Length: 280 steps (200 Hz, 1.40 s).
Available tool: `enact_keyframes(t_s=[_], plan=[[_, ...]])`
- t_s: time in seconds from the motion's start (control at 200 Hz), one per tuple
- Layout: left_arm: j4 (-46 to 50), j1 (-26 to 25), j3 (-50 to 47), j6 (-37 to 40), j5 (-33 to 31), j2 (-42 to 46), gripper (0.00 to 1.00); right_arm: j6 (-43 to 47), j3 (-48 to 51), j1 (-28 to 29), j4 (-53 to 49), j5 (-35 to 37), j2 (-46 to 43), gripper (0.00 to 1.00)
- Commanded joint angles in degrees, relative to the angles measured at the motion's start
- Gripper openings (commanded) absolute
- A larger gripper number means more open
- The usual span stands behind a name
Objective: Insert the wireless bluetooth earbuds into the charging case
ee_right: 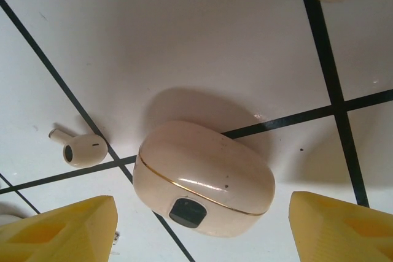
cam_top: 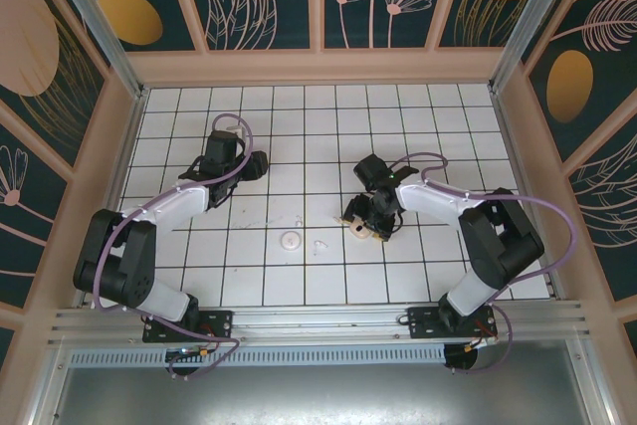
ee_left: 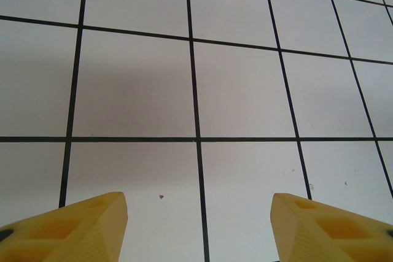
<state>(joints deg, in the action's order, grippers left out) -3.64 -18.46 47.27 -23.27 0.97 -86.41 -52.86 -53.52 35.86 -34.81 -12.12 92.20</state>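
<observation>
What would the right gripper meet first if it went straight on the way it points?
Probably the charging case, straight ahead between its open jaws; the earbud lies off to one side.

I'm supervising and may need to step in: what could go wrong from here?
1. The charging case looks shut along its seam, so no bud can go in until it is opened.
2. The earbud lies close beside one finger of the open right tool; closing could flick it away.
3. The case is rounded and glossy, so it may squirt out of a pinch.
</observation>
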Motion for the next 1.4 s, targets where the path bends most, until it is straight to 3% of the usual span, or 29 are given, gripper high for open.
enact_keyframes(t_s=[0.0,0.32,0.726,1.396], plan=[[0.4,-0.5,0.6,-0.5,-0.5,-0.9,0.62,1.0,-1.0,0.3,0.9,0.6,0.9,0.74],[-0.2,-0.5,-0.3,-1.2,-1.0,-1.0,0.62,3.4,-4.7,-0.7,2.2,2.0,0.9,0.74],[0.5,-0.5,0.6,-1.0,-0.7,-2.0,0.62,3.8,-5.1,1.3,-8.3,3.7,1.7,0.71],[0.7,-0.5,-0.7,-0.6,-1.0,-1.5,0.63,6.1,-8.4,2.8,-7.6,4.5,9.1,0.67]])
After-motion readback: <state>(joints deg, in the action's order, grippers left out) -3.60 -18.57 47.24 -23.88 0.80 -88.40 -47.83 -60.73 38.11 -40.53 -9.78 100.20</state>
